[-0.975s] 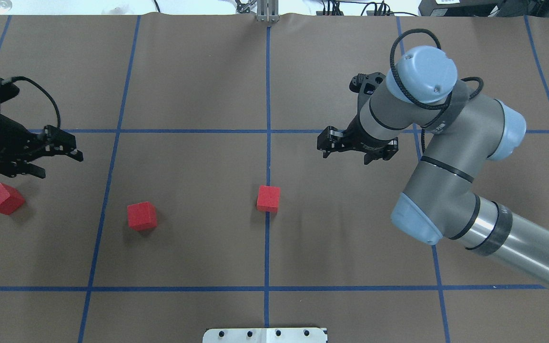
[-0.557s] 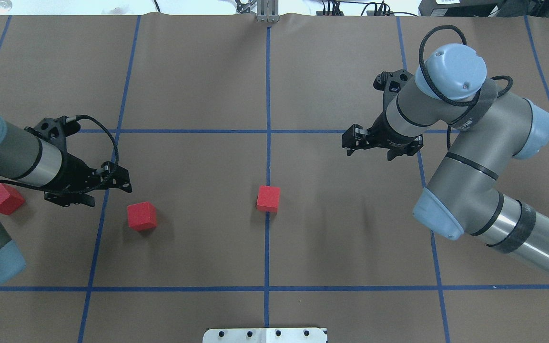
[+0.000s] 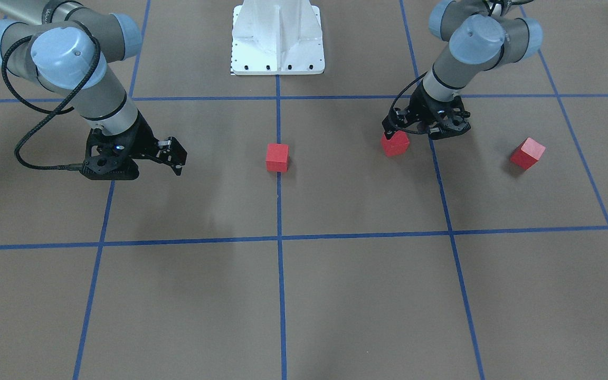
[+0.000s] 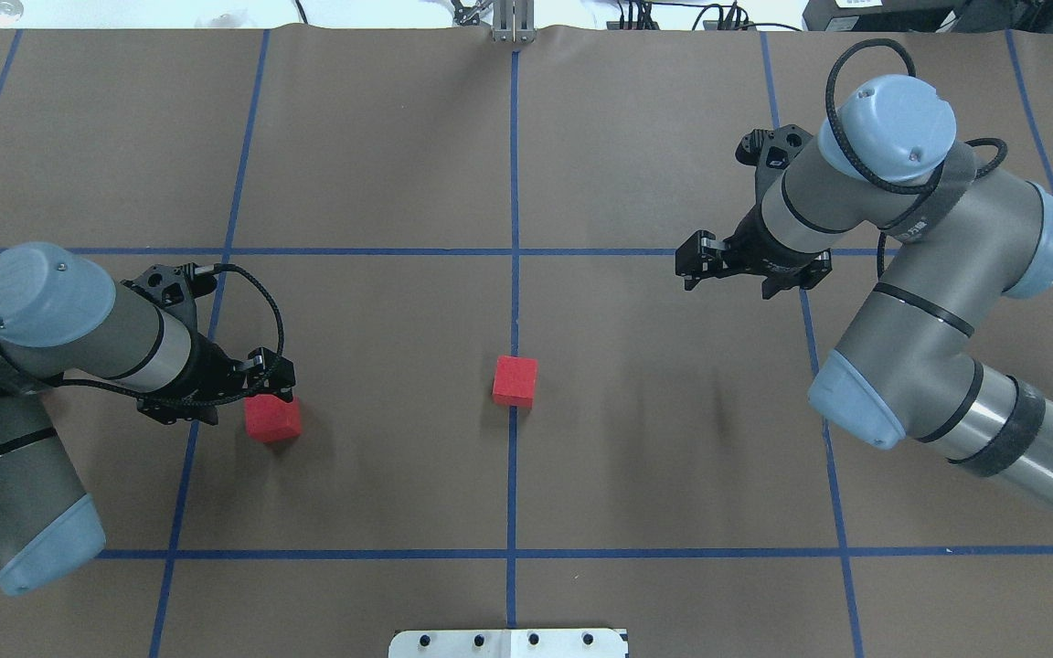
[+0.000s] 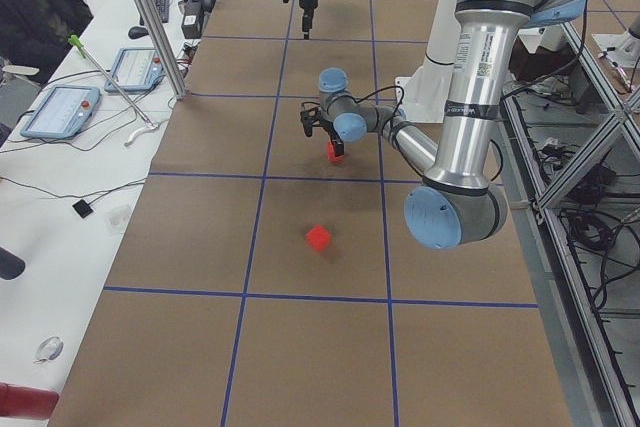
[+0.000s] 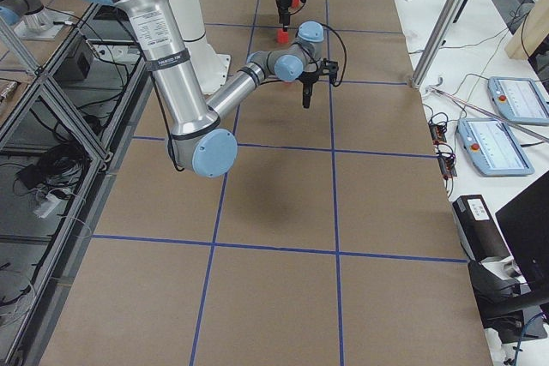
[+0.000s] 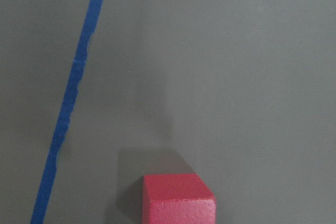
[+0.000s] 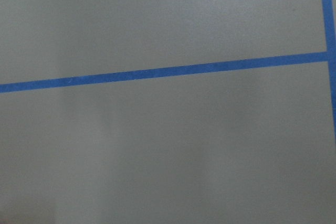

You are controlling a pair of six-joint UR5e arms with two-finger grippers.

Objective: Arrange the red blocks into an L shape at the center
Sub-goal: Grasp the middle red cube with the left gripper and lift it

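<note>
1. The first block [image 4: 515,381] sits at the centre [image 4: 545,439], on the middle tape line [image 4: 513,493], with nothing touching it. I take it as the L's first piece.
2. The second block [image 4: 272,419] lies well apart from it, in the square on the robot's left and near that square's outer line. It looks a little skewed to the grid.
3. The third block [image 3: 527,153] lies one square further out. The left arm [image 4: 42,311] hides it in the overhead view.
4. The left gripper [image 4: 257,400] hangs just over the second block. Its jaws look spread and pinch nothing. Its wrist view shows the block centred at the bottom edge. The fingers do not yet straddle the block.
5. The right gripper [image 4: 728,279] is well off on the other side, above bare table [image 4: 380,164]. Its jaws look spread and empty.
6. Step in hand, as I judge it: the left arm's pick of the second block. About a third of the task looks done.
7. The next move calls for these things:
   - turning the wrist to match the block's skew
   - lowering until the fingers bracket two opposite faces, then closing and lifting
   - carrying the block to the centre and setting it flush against the first block without nudging it
</note>
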